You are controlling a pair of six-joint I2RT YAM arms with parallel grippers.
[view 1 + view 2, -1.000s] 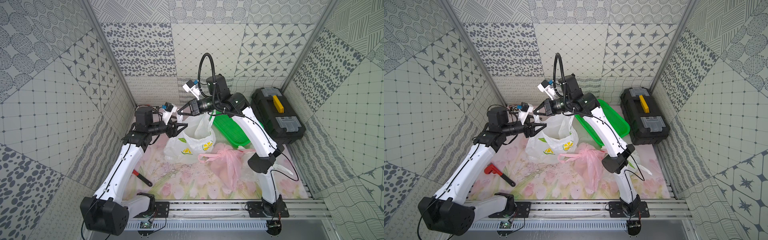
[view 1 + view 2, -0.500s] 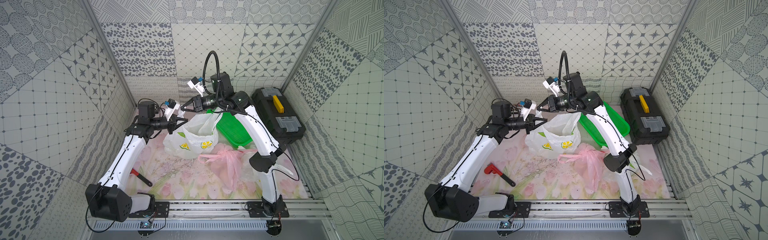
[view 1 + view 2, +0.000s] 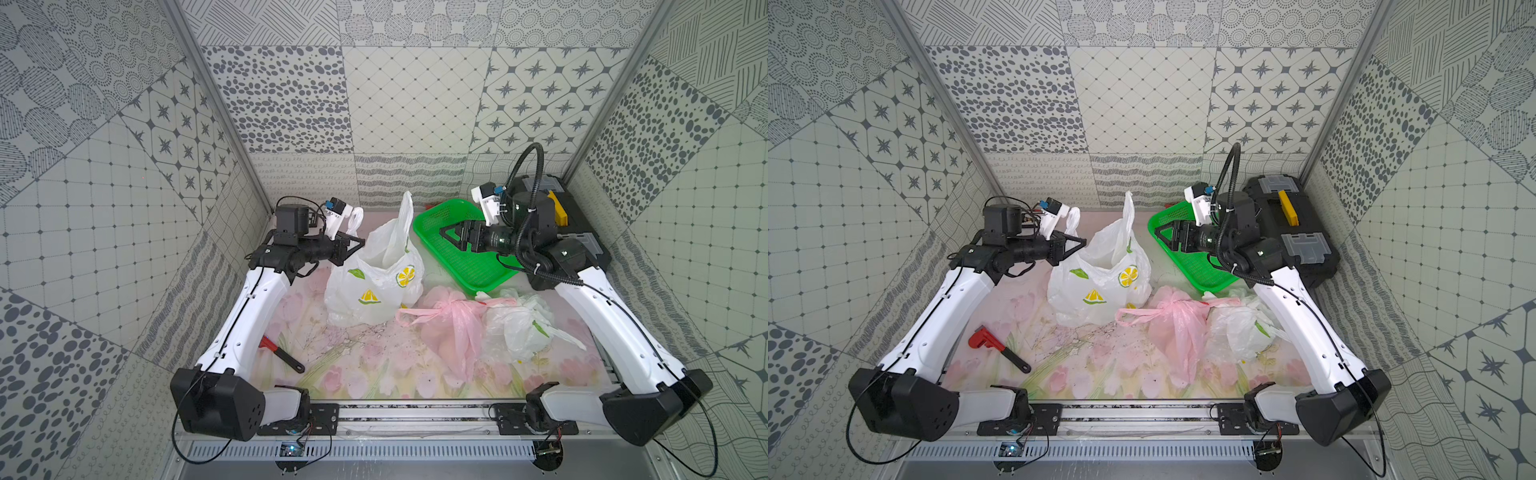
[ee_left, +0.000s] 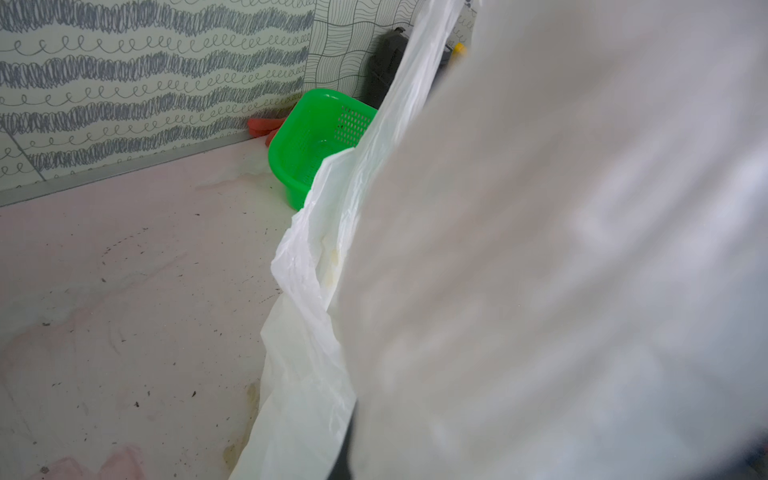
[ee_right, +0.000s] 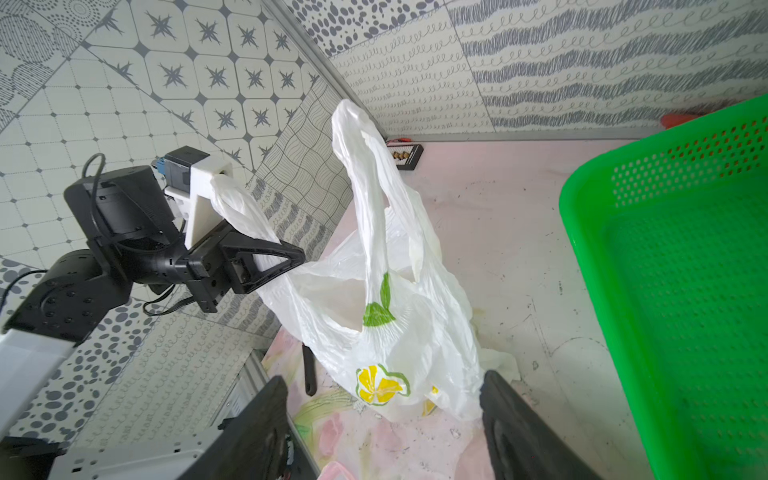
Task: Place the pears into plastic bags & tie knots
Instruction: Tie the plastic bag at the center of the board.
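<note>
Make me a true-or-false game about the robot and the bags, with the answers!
1. The left gripper pinches a handle of the lemon bag. True.
2. The pink bag lies on the table. True.
3. The right gripper holds the pink bag. False: it is open near the green basket, holding nothing.
4. The wrench is blue. False: it is red.
</note>
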